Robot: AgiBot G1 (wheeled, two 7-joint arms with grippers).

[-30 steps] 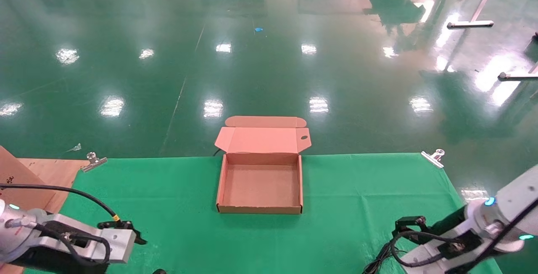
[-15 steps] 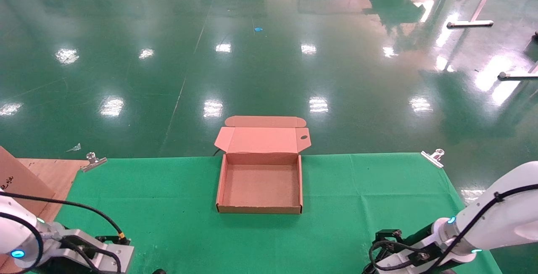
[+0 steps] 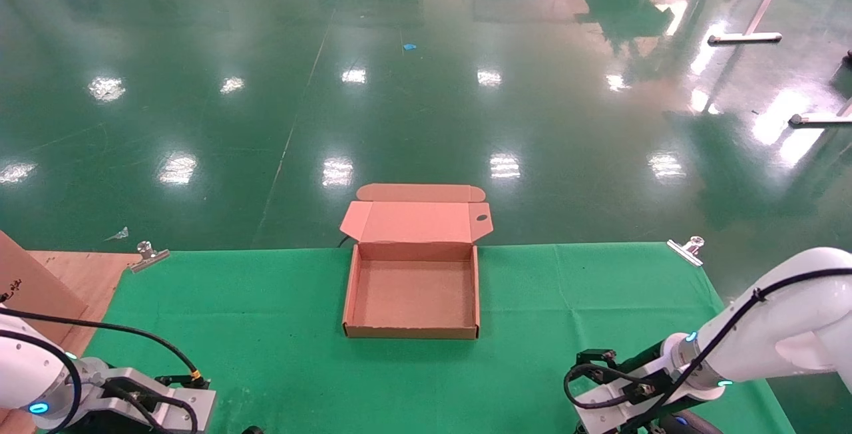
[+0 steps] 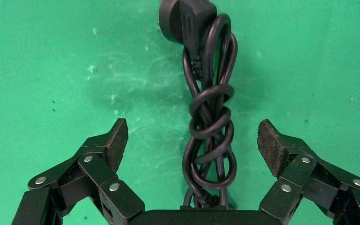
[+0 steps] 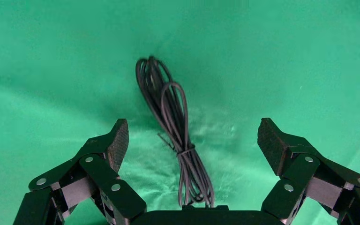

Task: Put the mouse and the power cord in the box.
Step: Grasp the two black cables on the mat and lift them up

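Shallow brown cardboard box (image 3: pixel 413 297) lies open, lid back, at the far middle of the green cloth table (image 3: pixel 279 327). Left claw (image 4: pixel 192 143) gapes wide over the knotted black power cord (image 4: pixel 209 117). Right claw (image 5: pixel 193 143) gapes over a thin tied cable (image 5: pixel 176 131).

You saw a plain brown cardboard box (image 3: pixel 413 294), its lid flap pinker, marked by one dark oval hole. The tabletop (image 3: pixel 266 327) wore bright green cloth; the floor (image 3: pixel 426 88) beyond was glossy dark green with white light spots. The power cord (image 4: pixel 209 126) was black, as was a thinner tied cable (image 5: pixel 176 131). Both arms were white with black grippers.
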